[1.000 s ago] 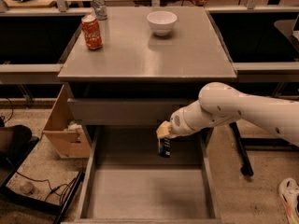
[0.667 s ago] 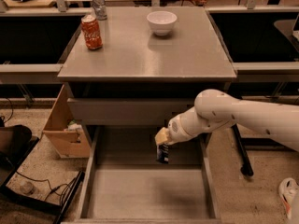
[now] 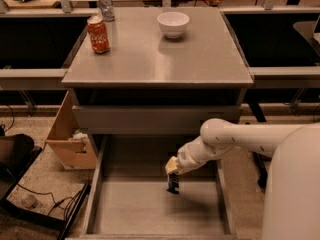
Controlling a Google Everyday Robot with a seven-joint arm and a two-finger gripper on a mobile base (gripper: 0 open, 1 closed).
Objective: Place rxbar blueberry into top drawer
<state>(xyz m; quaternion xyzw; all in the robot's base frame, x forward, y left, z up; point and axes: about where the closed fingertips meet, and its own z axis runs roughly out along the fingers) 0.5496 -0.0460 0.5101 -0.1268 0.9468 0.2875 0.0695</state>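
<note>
rxbar blueberry (image 3: 173,184) hangs upright in its dark wrapper from the end effector (image 3: 172,172), whose fingers are clamped on the bar's upper end. The bar is inside the span of the lower drawer (image 3: 150,211), which is pulled out wide open at the bottom of the view, and its lower end is above the drawer's bare grey floor, toward the back and a little right of centre. I cannot tell whether the bar touches the floor. The white arm (image 3: 235,136) reaches in from the right, over the drawer's right wall, with the end effector pointing down and to the left. Above the open drawer a plain grey drawer front (image 3: 150,119) sits closed under the desk (image 3: 160,59). On the desk a red soda can (image 3: 98,34) stands upright near the left rear corner, a white bowl (image 3: 173,24) sits near the back at centre, and a clear bottle (image 3: 105,3) stands behind the can at the desk's far edge. A cardboard box (image 3: 67,139) rests on the floor to the left of the desk
</note>
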